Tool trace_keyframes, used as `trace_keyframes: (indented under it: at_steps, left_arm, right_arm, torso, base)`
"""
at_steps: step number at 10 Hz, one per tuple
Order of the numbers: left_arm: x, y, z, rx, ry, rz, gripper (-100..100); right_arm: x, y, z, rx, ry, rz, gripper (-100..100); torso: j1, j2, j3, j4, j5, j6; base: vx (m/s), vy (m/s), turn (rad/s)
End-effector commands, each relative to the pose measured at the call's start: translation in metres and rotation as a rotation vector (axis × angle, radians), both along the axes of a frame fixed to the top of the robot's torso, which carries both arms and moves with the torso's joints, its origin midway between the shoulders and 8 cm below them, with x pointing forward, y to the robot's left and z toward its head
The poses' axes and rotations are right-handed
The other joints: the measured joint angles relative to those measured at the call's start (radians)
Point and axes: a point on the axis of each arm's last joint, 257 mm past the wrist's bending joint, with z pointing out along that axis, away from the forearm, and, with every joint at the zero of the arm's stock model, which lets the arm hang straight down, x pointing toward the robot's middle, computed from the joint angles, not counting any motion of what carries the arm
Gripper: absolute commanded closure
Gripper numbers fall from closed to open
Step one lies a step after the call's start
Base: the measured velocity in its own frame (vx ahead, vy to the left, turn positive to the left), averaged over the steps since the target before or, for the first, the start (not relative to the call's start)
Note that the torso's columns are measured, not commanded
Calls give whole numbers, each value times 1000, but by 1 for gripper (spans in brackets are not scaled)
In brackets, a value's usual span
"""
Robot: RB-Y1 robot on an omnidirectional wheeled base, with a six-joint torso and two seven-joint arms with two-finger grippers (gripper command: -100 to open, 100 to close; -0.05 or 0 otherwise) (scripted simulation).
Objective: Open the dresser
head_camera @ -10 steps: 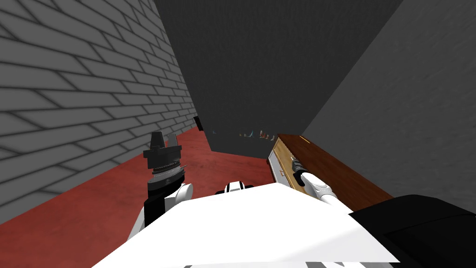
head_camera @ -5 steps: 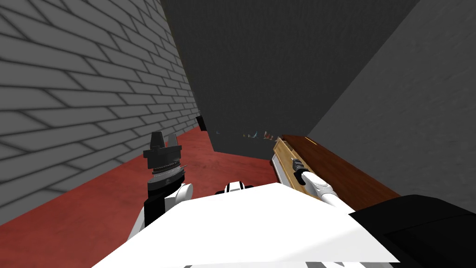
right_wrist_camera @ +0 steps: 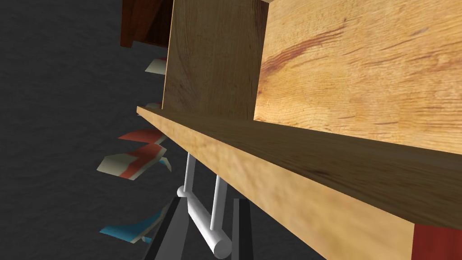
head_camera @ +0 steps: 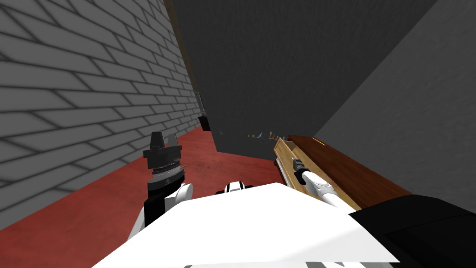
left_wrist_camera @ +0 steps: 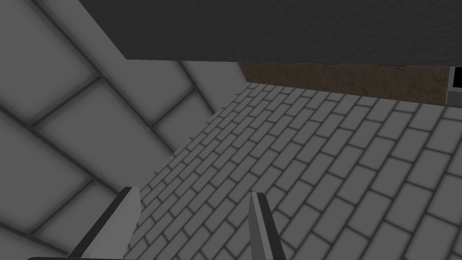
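Observation:
The dresser stands at my right along the grey wall, with a dark brown top. Its light wood drawer stands pulled out a little from the front. My right gripper is at the drawer front. In the right wrist view the right gripper is shut on the white bar handle, with a finger on either side of the bar. Above it, the drawer's front edge and inner wood panel show. My left gripper is raised at my left, open with nothing in it.
A grey brick wall runs along the left. A dark grey wall closes the far end, with small coloured scraps at its foot. Red floor lies open between the brick wall and the dresser. A small black object sits in the far corner.
The drawer has slid out from the dresser with my right gripper on its handle. The whole head view has shifted a little, so my head has moved. The left arm is unchanged.

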Motion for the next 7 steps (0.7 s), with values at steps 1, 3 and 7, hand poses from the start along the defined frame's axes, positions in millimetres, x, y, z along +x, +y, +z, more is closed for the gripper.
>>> trace_keyframes:
  at_steps: [1,3,7]
  left_arm:
    - [0,0,0,0,0,0,0]
    - [0,0,0,0,0,0,0]
    - [0,0,0,0,0,0,0]
  right_arm:
    - [-4,-12,10,3,2,3,-100]
    - [-6,-25,20,3,2,7,-100]
    - [-10,-49,43,3,2,16,-100]
  torso:
    - [-1,1,0,0,0,1]
    - [-13,2,2,1,-2,2]
    - [-1,0,0,2,3,-3]
  base:
    - [59,142,-24]
    - [26,66,-17]
    - [22,51,-20]
